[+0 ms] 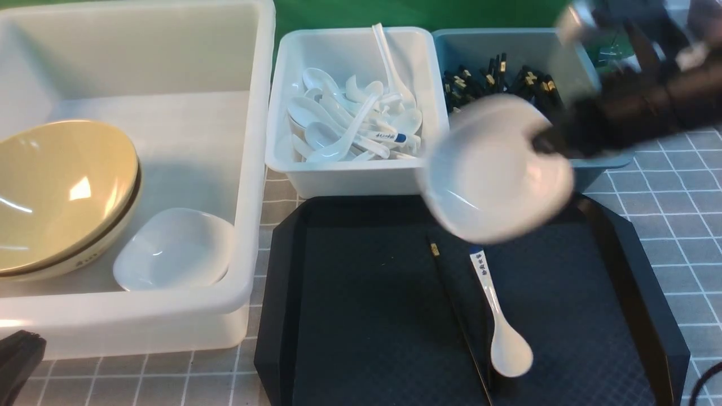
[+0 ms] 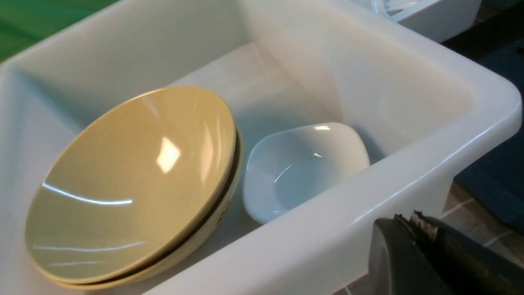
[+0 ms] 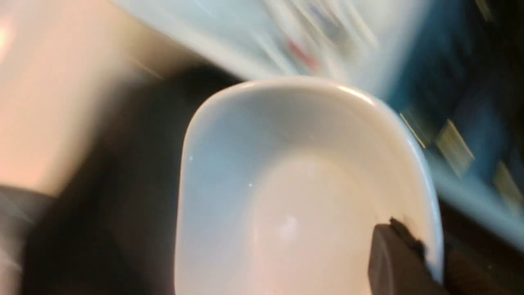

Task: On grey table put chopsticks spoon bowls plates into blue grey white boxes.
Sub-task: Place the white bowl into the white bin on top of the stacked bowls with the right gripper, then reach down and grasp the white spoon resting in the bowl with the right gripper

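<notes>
My right gripper (image 1: 544, 145) is shut on the rim of a small white plate (image 1: 496, 169), which hangs blurred above the black tray and in front of the blue-grey box (image 1: 609, 160). One finger (image 3: 393, 258) lies inside the plate (image 3: 294, 196), the other outside its rim. A white spoon (image 1: 499, 316) and a pair of black chopsticks (image 1: 457, 316) lie on the tray. The large white tub (image 1: 248, 169) holds stacked yellow bowls (image 1: 56, 197) and another white plate (image 1: 175, 248). My left gripper (image 2: 413, 219) is shut and empty, just outside the tub's near wall (image 2: 348, 229).
The black octagonal tray (image 1: 366, 304) sits on the grey table (image 1: 677, 192) before the boxes. The small white box (image 1: 350, 180) is full of white spoons. Several black chopsticks (image 1: 496, 79) fill the blue-grey box. Green backdrop lies behind.
</notes>
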Motion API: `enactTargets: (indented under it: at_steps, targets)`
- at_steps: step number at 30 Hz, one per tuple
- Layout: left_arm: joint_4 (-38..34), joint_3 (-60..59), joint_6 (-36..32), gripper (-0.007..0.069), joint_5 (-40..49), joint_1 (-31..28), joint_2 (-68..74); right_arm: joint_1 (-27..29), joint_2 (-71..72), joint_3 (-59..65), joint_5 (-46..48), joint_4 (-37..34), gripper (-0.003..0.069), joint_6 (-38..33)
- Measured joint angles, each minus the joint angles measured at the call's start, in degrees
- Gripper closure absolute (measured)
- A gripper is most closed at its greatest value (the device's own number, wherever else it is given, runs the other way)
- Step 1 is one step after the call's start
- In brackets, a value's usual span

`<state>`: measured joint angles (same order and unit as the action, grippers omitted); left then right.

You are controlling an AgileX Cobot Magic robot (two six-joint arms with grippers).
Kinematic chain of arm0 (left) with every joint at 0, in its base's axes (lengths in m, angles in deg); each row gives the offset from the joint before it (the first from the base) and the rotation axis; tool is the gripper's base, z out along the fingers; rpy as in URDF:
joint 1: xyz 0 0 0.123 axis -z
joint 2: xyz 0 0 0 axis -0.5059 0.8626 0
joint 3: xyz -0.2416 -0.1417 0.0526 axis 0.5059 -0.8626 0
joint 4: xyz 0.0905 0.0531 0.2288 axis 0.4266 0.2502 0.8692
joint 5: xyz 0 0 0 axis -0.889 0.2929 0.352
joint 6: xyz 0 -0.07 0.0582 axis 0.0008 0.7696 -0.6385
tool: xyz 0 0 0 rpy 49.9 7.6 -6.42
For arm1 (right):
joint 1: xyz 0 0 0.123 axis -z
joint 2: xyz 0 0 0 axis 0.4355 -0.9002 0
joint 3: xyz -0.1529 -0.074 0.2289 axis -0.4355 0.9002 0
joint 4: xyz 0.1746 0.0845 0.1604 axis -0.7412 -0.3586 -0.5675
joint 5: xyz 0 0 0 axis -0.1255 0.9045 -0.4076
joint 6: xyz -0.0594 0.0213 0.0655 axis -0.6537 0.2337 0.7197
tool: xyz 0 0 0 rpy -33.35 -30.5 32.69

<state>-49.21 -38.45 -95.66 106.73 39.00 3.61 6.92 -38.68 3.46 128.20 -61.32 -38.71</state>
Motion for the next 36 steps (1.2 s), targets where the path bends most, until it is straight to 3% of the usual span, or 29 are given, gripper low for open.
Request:
enactTargets:
  at_steps: [6,11,14,19,22,26,30,32,36]
  targets:
    - [0.0,0.0,0.9,0.0634,0.0,0.0,0.0,-20.0,-11.4,-13.5,-11.5,-1.5,0.0594,-4.2]
    - [-0.1,0.0,1.6,0.0634,0.0,0.0,0.0,-27.0,-26.8,-28.1,-13.2,2.5,0.0592,-6.0]
    - [-0.3,0.0,1.6,0.0634,0.0,0.0,0.0,-28.1,-34.2,-36.9,-11.5,5.8,0.059,-5.0]
    - [-0.4,0.0,1.8,0.0632,0.0,0.0,0.0,-28.2,-44.9,-51.3,-1.1,16.3,0.058,2.3]
    - [-0.4,0.0,1.8,0.0633,0.0,0.0,0.0,-28.2,-48.0,-54.6,2.6,18.0,0.0559,4.7]
    - [-0.4,0.0,1.9,0.0633,0.0,0.0,0.0,-28.5,-49.4,-57.7,6.6,18.5,0.0432,6.9]
    - [-0.4,0.0,2.0,0.0633,0.0,0.0,0.0,-28.5,-48.0,-62.4,15.1,20.0,0.0242,10.2]
    - [-0.4,0.0,2.0,0.0633,0.0,0.0,0.0,-28.2,-45.1,-62.8,18.7,21.3,0.0186,10.9]
    - [-0.4,0.0,2.0,0.0633,0.0,0.0,0.0,-26.6,-36.8,-63.1,25.6,26.4,0.0151,13.1]
